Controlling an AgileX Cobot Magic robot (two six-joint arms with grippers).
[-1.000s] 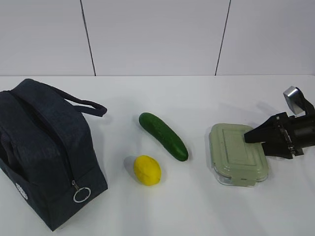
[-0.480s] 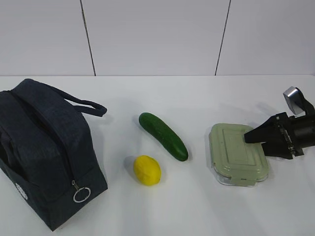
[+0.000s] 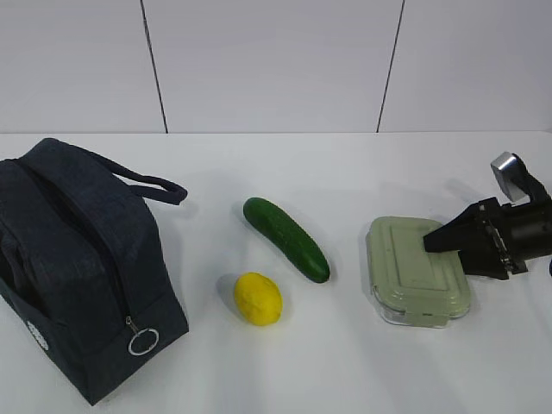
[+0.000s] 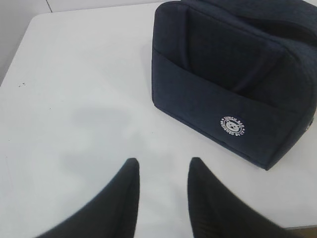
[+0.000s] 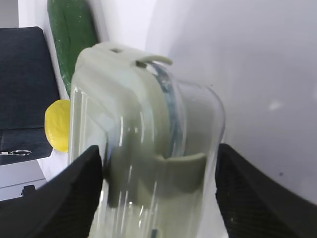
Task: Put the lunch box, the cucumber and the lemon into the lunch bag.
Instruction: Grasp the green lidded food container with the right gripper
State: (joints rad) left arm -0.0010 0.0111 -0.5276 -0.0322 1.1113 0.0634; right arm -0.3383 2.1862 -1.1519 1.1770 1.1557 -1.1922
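The lunch box (image 3: 418,272) with its sage-green lid lies on the white table at the right. My right gripper (image 3: 435,246) is open, turned on its side, and its jaws straddle the box's right end (image 5: 148,124). Both fingers are close against the box (image 5: 158,153). The dark green cucumber (image 3: 286,239) lies slanted in the middle, with the yellow lemon (image 3: 258,298) just in front of it. The navy lunch bag (image 3: 78,259) stands at the left. My left gripper (image 4: 162,166) is open and empty over bare table, with the bag (image 4: 233,64) ahead of it to the right.
The bag's silver ring pull (image 3: 141,341) hangs at its near corner. A loop handle (image 3: 151,183) sticks out toward the cucumber. A white panelled wall (image 3: 276,60) closes the back. The table edge (image 4: 15,54) shows at the far left in the left wrist view.
My right gripper has slid a little to the left, further over the lunch box's right end. The box, cucumber, lemon and bag have not moved.
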